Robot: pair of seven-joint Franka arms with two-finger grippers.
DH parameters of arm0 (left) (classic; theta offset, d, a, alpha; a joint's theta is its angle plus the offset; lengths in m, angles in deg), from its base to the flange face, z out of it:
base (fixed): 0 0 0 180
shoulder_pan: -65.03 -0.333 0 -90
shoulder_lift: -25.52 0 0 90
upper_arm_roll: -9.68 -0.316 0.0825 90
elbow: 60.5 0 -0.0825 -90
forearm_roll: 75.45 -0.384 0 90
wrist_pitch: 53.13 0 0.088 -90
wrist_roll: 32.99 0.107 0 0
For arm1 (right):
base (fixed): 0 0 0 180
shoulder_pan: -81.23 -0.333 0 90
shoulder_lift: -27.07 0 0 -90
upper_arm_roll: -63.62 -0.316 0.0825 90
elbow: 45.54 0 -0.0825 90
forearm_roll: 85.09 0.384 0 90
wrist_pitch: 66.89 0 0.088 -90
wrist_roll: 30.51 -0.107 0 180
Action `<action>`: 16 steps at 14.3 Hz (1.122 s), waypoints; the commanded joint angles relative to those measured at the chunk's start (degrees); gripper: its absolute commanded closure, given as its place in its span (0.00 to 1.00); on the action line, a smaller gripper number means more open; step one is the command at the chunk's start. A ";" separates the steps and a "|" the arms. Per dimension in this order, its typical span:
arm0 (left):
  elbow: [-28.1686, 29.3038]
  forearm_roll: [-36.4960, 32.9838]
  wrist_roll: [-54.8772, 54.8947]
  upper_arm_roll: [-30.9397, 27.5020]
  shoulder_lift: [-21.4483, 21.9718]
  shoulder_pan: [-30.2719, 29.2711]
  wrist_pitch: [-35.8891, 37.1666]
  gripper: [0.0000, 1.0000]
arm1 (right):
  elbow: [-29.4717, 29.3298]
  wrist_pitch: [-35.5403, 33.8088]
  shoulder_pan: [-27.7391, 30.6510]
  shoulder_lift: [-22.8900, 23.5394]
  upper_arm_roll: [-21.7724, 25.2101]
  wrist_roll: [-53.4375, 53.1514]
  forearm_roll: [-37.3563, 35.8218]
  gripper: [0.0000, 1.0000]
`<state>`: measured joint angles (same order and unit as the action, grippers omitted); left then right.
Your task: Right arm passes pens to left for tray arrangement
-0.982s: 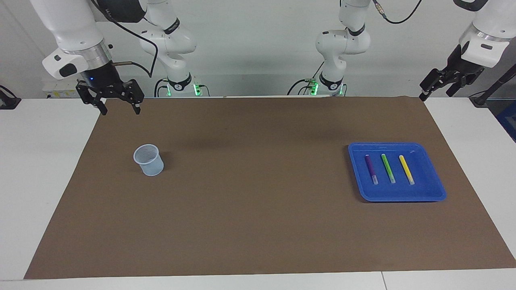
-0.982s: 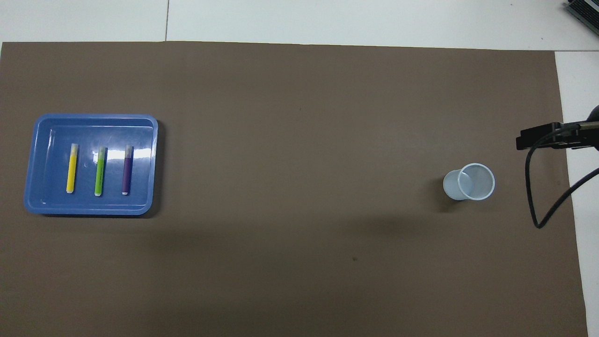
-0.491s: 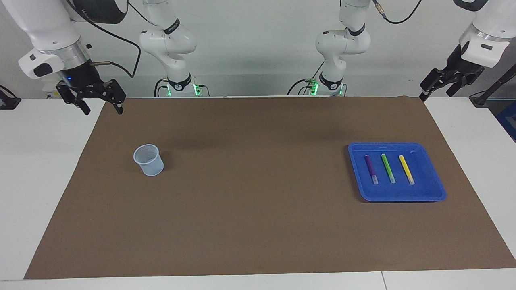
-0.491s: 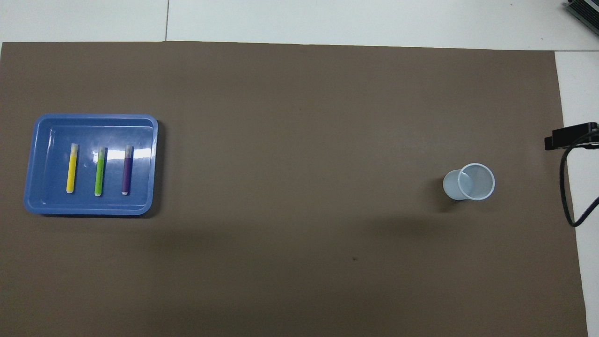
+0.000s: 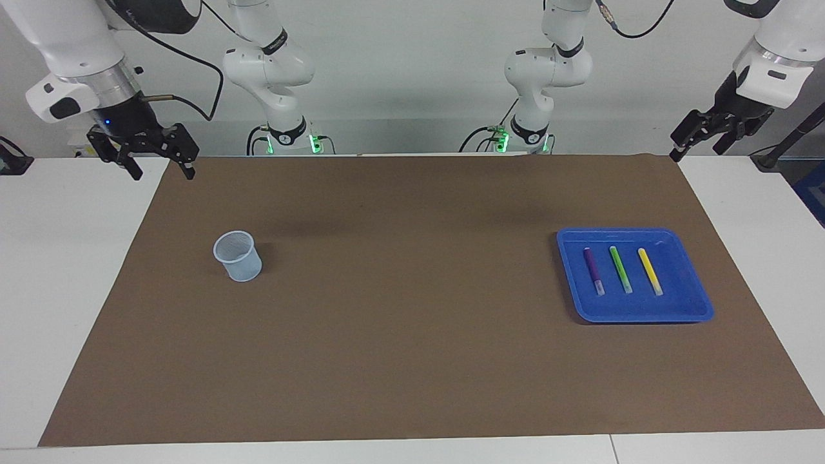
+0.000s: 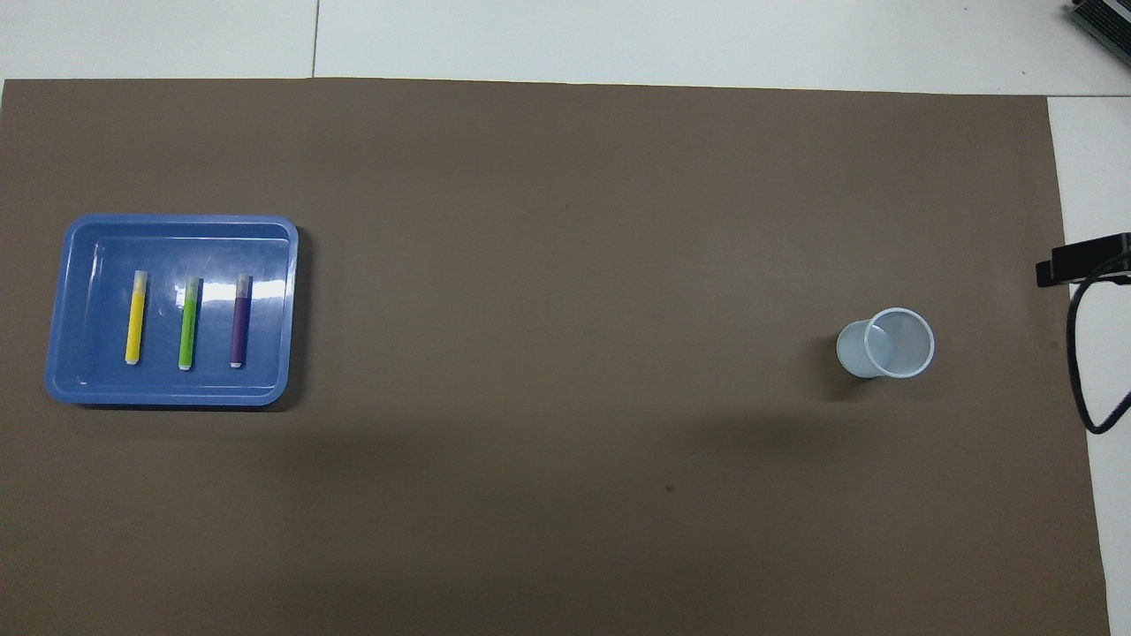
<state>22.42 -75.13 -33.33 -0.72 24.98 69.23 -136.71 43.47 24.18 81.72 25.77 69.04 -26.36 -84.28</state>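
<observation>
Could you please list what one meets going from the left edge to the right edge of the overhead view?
Blue tray → yellow pen → green pen → purple pen → bare brown mat → pale-blue cup → a black part of the right arm with its cable.

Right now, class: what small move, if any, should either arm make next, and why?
Probably none beyond parking. The yellow pen, green pen and purple pen lie side by side in the tray; the cup looks empty; left gripper and right gripper hang open, holding nothing.
</observation>
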 commanded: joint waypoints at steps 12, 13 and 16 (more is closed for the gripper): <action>3.39 -1.11 0.60 0.03 2.30 0.28 -0.89 0.00 | -1.65 -2.12 -0.40 -0.63 -0.58 -2.04 -0.11 0.00; 3.57 -1.11 0.60 0.03 2.30 0.46 -1.06 0.00 | -1.65 -2.12 -0.40 -0.63 -0.58 -2.04 -0.11 0.00; 3.57 -1.11 0.25 0.21 2.21 1.25 -0.80 0.00 | -1.65 -2.03 -0.31 -0.63 -0.58 -2.04 -0.11 0.00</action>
<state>23.87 -75.13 -33.33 -0.38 25.55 69.31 -136.70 41.77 22.51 81.37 25.53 68.58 -27.40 -84.29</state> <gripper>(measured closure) 0.000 0.000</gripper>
